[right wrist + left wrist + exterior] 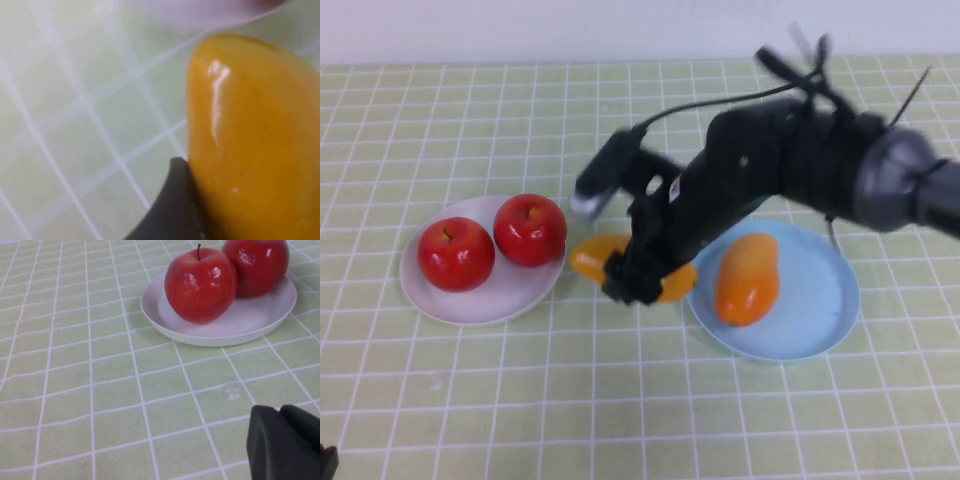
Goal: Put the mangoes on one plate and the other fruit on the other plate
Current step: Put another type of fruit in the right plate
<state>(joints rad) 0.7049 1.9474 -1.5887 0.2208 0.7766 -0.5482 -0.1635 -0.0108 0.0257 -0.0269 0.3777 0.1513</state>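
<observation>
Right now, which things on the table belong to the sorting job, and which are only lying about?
Part of the job:
- two red apples on the white plate
- mango on the light blue plate
- second mango above the cloth, right gripper closed around it
- left gripper, parked, shut

Only lying about:
- green checked tablecloth

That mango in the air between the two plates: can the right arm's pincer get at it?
Yes: the right pincer already holds the mango above the cloth, one finger against its side, nothing between. The left pincer sits parked, shut.
</observation>
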